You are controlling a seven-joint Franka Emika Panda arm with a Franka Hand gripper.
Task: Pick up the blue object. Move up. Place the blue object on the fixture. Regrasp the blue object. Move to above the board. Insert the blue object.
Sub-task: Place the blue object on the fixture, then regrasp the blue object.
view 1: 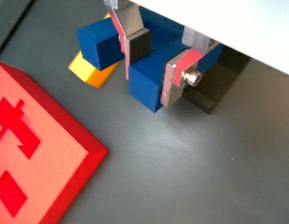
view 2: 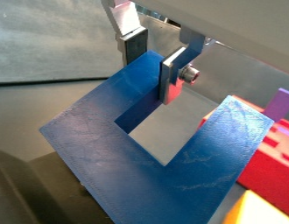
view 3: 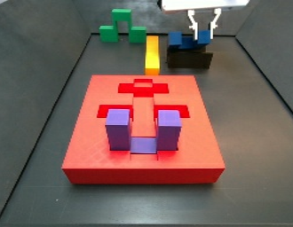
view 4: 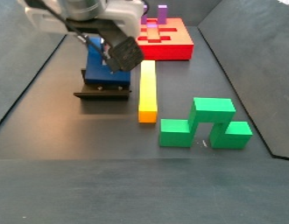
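The claw (view 1: 158, 59) straddled one prong of the blue block (view 1: 150, 77) sitting on the fixture (view 3: 191, 59) below it, fingers closed on the prong. For a solid regrasp I'd open and center it on that prong first, then squeeze.

In a side view, the red board (view 3: 143, 133) is seen lying in the foreground of the dark worktop (view 3: 43, 133), with a purple U-shaped block (view 3: 138, 129) seated in one of its recesses and a red cross-shaped cut-out left open behind it. Beyond the board, a yellow bar (view 3: 153, 52) is laid lengthwise, and a green stepped block (view 3: 122, 27) is placed at the far end. To the right of the bar, the blue object (view 3: 188, 40) is set on the black fixture (view 3: 191, 58), and the gripper (view 3: 203, 35) is held over it with its jaws reaching down around one prong, clamped on it.
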